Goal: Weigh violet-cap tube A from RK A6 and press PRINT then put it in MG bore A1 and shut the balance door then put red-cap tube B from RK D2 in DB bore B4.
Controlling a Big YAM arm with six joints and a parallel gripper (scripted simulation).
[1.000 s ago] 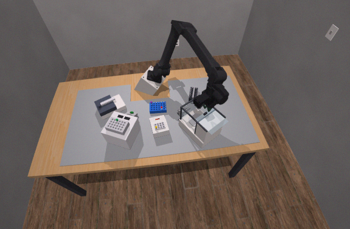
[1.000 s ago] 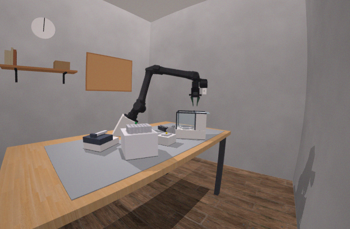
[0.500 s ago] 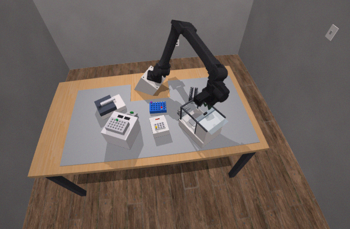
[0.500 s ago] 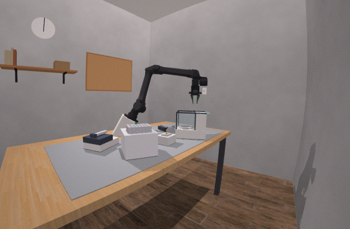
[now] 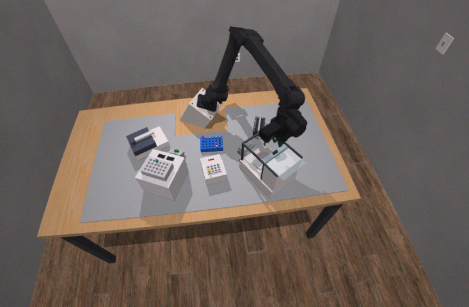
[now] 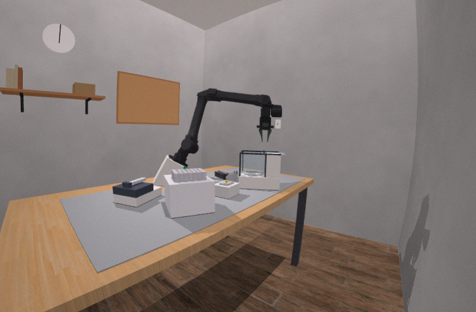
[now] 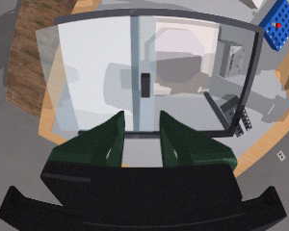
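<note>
Gripper (image 5: 272, 144) (image 6: 264, 141) (image 7: 142, 116) above the balance (image 5: 254, 179) (image 6: 258, 182) (image 7: 135, 12), fingers apart, nothing between them. Balance door (image 5: 285, 162) (image 6: 282, 153) (image 7: 93, 72) partly open, its rear edge jutting past the balance's back. Dry block (image 5: 222, 177) (image 6: 227, 190) beside the balance, yellow cap (image 5: 208, 170) (image 6: 226, 181) in it. Farther from the balance, blue rack (image 5: 205, 148) (image 7: 272, 36): red-capped tube B (image 5: 216, 144) (image 7: 278, 25) seated; violet-capped tube A (image 5: 202, 137) at the rack's far corner.
</note>
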